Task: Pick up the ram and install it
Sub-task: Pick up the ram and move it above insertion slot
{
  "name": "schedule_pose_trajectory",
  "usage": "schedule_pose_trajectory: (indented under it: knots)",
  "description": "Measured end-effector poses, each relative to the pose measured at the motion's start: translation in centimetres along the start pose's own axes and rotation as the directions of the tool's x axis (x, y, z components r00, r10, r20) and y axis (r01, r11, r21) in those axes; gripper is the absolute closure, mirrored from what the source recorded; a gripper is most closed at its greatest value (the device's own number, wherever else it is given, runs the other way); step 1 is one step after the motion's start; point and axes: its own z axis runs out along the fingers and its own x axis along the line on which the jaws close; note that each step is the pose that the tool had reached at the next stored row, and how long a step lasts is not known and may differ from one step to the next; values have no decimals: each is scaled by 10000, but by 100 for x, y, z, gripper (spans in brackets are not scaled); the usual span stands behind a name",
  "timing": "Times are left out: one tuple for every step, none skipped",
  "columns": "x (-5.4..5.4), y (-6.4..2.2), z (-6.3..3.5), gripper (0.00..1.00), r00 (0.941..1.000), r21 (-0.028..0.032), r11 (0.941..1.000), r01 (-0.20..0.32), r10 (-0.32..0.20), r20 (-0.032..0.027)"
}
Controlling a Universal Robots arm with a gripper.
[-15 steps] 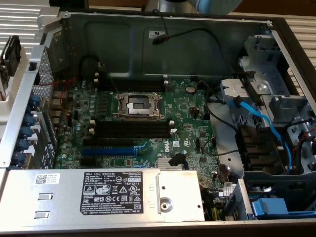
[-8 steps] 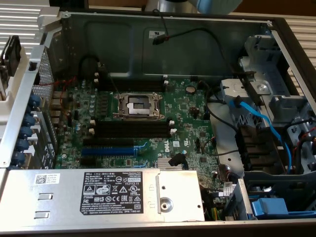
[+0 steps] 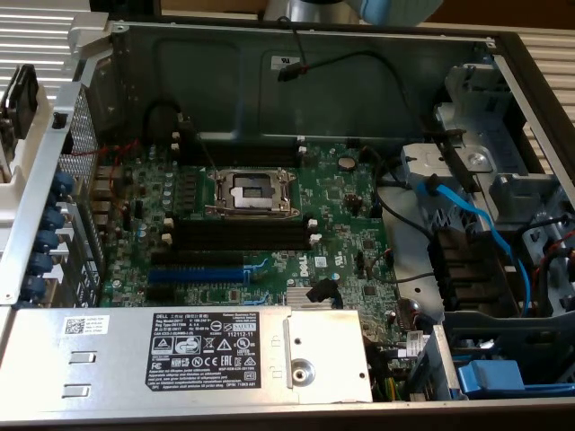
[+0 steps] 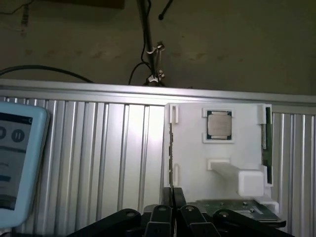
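the claw (image 4: 174,212) sits well above the ribbed tabletop (image 4: 98,158), at the near end of a white tray (image 4: 192,143); whether it is clenched or released i cannot tell. a thin dark strip (image 4: 171,148) runs along the tray's edge in line with the claw, seen edge-on, and i cannot tell what it is. the ram (image 4: 266,140) stands on its long edge in the tray's opposite side, well apart from the claw. its long axis points away from the claw, parallel to the tabletop's ribs. a cpu (image 4: 218,125) lies flat in the tray between the two edges, toward the far end. the tray's far end stops just short of the tabletop's far edge. bare ribbed tabletop lies between the tray and a tablet (image 4: 15,163) off to the side.

in the exterior view the case (image 3: 314,54) lies open. the black slots (image 3: 238,235) run left to right, between the socket (image 3: 250,191) and the blue slot (image 3: 198,274).
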Motion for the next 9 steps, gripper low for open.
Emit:
schedule_pose_trajectory:
  knots:
    - [8,-34,-35,87,10000,-21,10000,0,0,0]
    - [18,-73,-67,87,10000,-43,10000,0,0,1]
    - [30,-115,-97,87,10000,-63,10000,1,0,1]
    - [41,-155,-125,87,10000,-81,10000,2,-2,3]
    - [53,-196,-152,87,10000,-100,9999,2,-2,4]
    - [66,-237,-178,87,10000,-117,9999,3,-3,4]
    - [79,-280,-205,87,10000,-133,9999,3,-3,5]
    - [92,-323,-232,87,10000,-150,9999,3,-3,6]
    - [104,-365,-257,87,10000,-166,9999,4,-3,7]
